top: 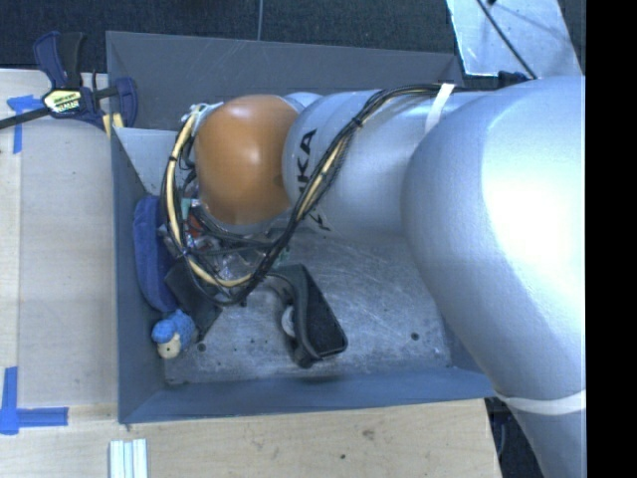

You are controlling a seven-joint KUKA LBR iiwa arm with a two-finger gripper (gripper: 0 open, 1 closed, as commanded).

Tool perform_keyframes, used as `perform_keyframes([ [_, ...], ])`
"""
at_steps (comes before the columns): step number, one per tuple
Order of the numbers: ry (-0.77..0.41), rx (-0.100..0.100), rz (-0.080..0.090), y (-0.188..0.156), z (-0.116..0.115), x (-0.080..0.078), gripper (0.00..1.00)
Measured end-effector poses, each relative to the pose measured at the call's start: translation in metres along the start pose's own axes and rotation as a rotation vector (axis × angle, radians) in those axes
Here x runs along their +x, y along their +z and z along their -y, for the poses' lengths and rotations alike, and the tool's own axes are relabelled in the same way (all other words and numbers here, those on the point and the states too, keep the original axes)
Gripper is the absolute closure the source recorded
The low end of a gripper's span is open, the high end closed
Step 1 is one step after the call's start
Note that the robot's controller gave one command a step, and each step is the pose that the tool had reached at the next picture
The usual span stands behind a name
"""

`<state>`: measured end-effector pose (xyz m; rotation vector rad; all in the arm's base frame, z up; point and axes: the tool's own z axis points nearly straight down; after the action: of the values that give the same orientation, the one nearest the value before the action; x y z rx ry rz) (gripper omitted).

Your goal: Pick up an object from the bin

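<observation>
1. The arm (pixel 398 177) reaches into the grey bin (pixel 299 391) from the right. Its orange cover (pixel 244 157) sits over the bin's left half, with yellow and black cables (pixel 184 182) looped round it.
2. The gripper (pixel 221 262) hangs below that cover, low over the bin floor and near the left wall. Its two black fingers show below the cables, spread wide apart, so it is open.
3. Nearest to it is a blue cloth thing (pixel 149 252), which lies along the left wall just beside the gripper.
4. The dark flat piece (pixel 194 302) next to the cloth is the gripper's left finger.
5. A small blue and tan toy (pixel 171 335) sits in the near left corner, beside the cloth's lower end.
6. The black curved thing (pixel 317 325) over the bare floor is the gripper's right finger.
</observation>
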<state>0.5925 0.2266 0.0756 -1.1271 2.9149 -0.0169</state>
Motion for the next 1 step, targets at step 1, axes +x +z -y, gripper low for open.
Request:
perform_keyframes([
  [1,0.006,-0.009,-0.006,-0.0025,0.0051,-0.0004,0.0],
])
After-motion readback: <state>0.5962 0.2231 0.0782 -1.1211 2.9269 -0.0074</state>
